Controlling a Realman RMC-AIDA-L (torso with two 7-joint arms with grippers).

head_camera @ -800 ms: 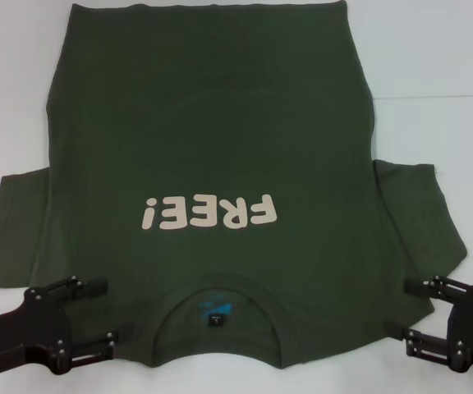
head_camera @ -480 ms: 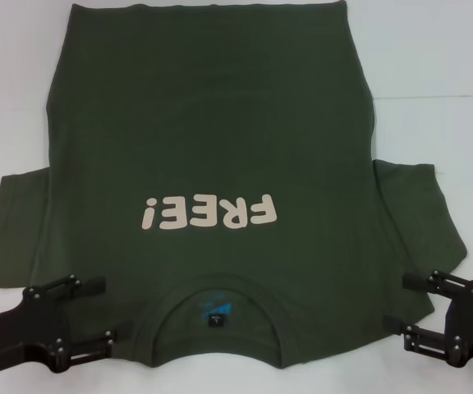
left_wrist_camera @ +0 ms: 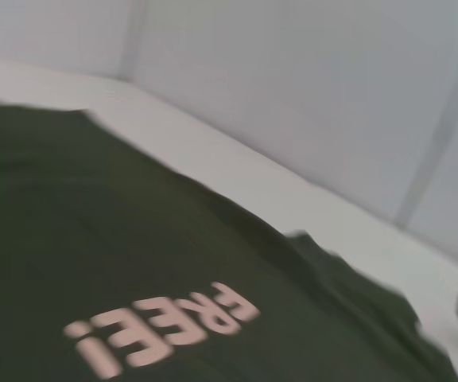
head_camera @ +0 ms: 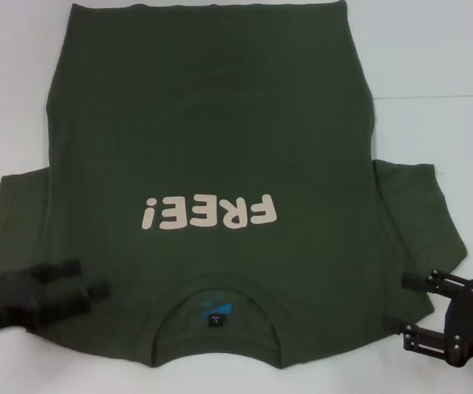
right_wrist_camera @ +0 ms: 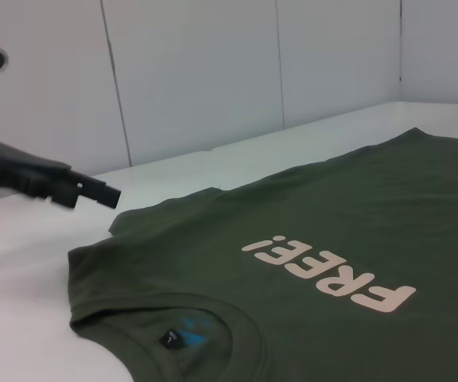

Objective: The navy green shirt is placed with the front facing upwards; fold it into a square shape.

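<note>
Folding has not started: the navy green shirt (head_camera: 212, 164) lies flat on the white table (head_camera: 433, 49). Left gripper (head_camera: 76, 283) and right gripper (head_camera: 397, 304) hover wide over the shoulders, ready to pinch cloth.

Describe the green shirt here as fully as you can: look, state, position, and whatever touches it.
The navy green shirt is a dark olive short-sleeved tee, seemingly cotton, lying flat, front up and unfolded on the white table. Cream "FREE!" lettering crosses the chest. The round collar, holding a small label, points toward the robot; both sleeves are spread. The left gripper is over the left shoulder; the open right gripper is at the right shoulder edge. Contact is unclear.
</note>
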